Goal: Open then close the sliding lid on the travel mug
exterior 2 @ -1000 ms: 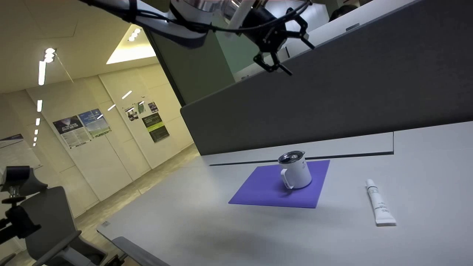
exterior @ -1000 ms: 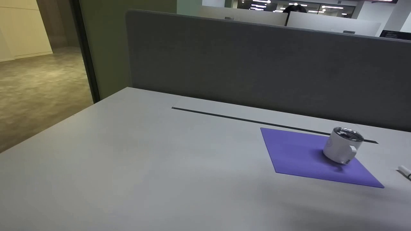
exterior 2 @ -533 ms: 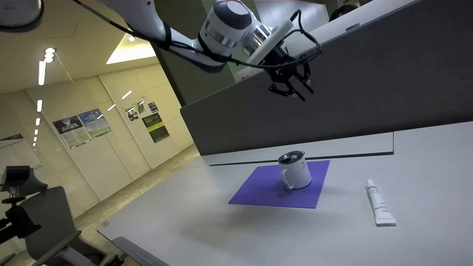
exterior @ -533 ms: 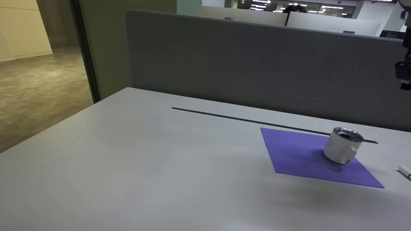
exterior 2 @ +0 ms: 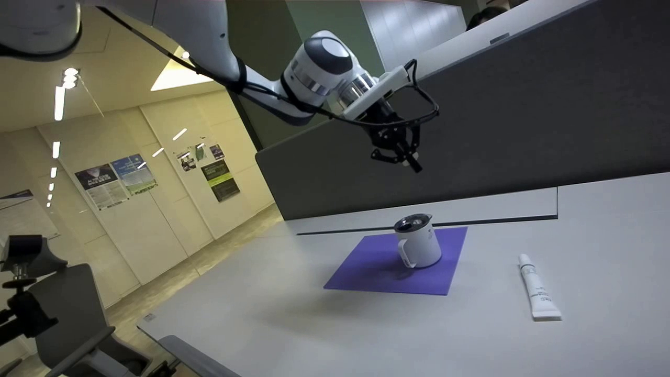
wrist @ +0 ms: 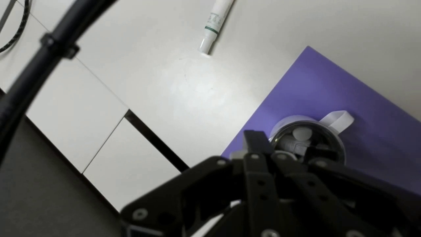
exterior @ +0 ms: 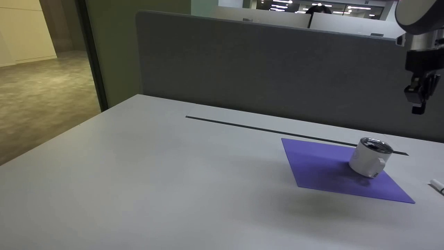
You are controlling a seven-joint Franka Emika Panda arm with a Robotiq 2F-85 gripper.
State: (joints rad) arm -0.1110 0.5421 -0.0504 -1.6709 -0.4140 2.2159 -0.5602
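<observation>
A white travel mug (exterior: 367, 163) with a side handle stands upright on the purple mat, in both exterior views. Its dark, see-through sliding lid (exterior 2: 411, 223) covers the top, seen from above in the wrist view, where my fingers hide its lower part. Whether the drinking opening is uncovered, I cannot tell. My black gripper (exterior 2: 415, 166) hangs in the air above the mug, clear of it. Its fingers (wrist: 258, 143) are pressed together with nothing between them.
The purple mat (exterior 2: 361, 269) lies under the mug. A white tube (exterior 2: 538, 293) rests on the table away from the mat. Behind the mug, a dark partition (exterior: 277, 76) rises beyond the black strip (exterior: 242, 126). A loose cable (exterior 2: 426, 104) loops beside the wrist.
The arm has come lower, bringing my gripper down towards the mug and into view in the first exterior view. Its fingers went from spread to closed together. Mug, mat and tube have not moved.
</observation>
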